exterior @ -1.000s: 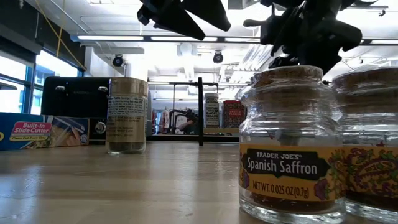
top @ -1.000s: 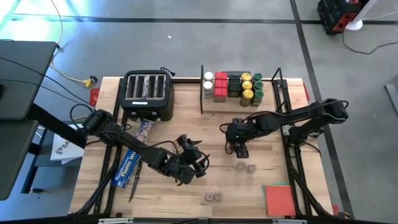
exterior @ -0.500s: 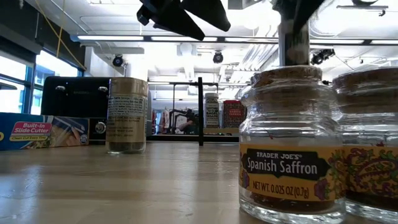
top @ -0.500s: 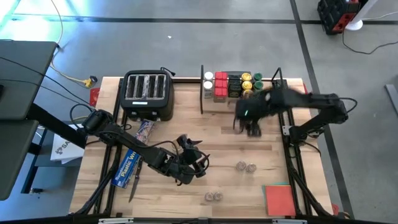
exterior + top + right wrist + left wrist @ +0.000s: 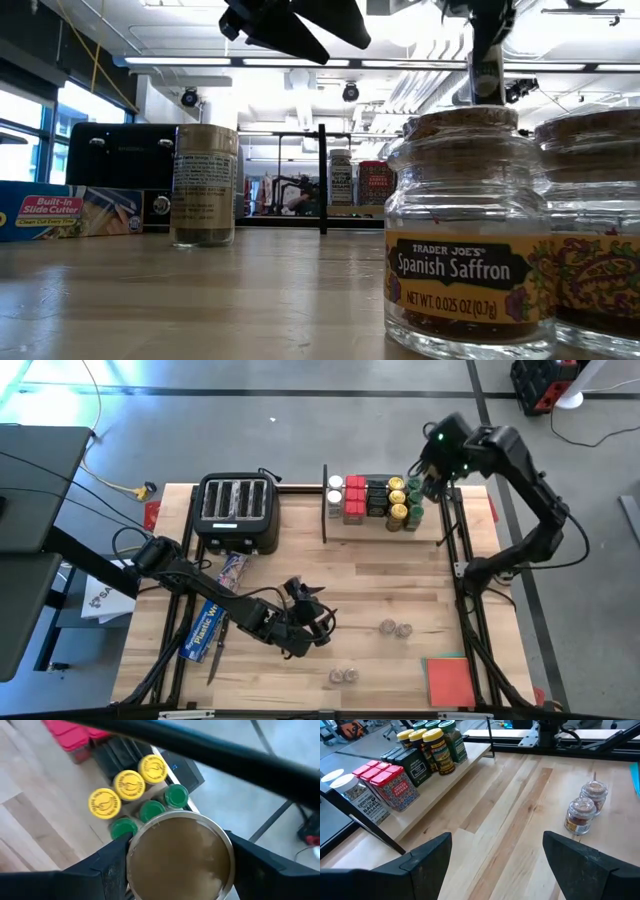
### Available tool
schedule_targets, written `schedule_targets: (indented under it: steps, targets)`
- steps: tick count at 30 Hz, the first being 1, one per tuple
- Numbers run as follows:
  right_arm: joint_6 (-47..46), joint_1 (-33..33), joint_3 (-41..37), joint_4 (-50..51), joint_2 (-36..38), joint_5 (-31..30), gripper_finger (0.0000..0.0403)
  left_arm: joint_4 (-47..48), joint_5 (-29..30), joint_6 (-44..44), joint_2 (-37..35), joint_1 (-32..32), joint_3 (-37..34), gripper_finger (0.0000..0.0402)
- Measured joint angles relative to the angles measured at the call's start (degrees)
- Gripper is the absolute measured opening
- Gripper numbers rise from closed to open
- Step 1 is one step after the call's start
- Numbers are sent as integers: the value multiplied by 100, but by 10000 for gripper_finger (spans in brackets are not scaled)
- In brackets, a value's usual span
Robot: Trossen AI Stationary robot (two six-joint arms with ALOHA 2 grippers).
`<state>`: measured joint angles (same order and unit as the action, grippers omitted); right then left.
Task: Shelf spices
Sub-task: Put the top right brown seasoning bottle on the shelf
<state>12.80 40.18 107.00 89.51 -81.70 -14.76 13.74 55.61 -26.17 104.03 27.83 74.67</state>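
Jar (image 5: 179, 857) with a tan lid sits clamped in your right gripper (image 5: 428, 472), above the green-lidded jars (image 5: 163, 801) at the shelf's (image 5: 451, 785) end | step: placing | next: lower it into a free spot beside them | left gripper (image 5: 303, 622) waits mid-table, fingers apart, empty.

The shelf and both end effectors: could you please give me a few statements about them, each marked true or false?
1. The right end effector holds a tan-lidded jar above the shelf. True.
2. The left end effector grips a saffron jar. False: it is open and empty over the table's middle.
3. Yellow-lidded jars stand on the shelf beside green-lidded jars. True.
4. The toaster sits on the shelf. False: it stands on the table beside it.
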Motion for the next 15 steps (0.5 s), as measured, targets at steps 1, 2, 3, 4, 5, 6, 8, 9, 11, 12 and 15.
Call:
schedule_targets:
  steps: [1,2,3,4,5,6,8,9,11,12,15]
  targets:
    - [89,218,0,-28,-36,87,263,0,2,-1,0,0,0,307]
    - [172,403,0,-51,-72,183,263,-4,2,15,0,0,0,307]
    - [255,574,0,-69,-114,290,263,-16,2,25,0,0,0,307]
    - [297,736,0,-82,-160,422,263,-22,4,23,0,0,0,307]
    - [350,883,0,-91,-204,584,263,-24,2,22,0,0,0,307]
    - [406,1030,0,-105,-251,713,263,-26,2,22,0,0,0,307]
    - [477,1279,0,-100,-371,799,263,-27,3,23,0,0,0,307]
    - [483,1376,0,-99,-436,795,263,-30,4,24,0,-1,0,307]
    - [417,1547,0,-109,-547,819,263,-28,4,22,0,-2,0,307]
    - [418,1631,0,-110,-595,876,263,-29,4,22,0,-2,0,307]
    - [426,1829,0,-107,-736,1121,263,-30,7,22,0,-2,0,307]
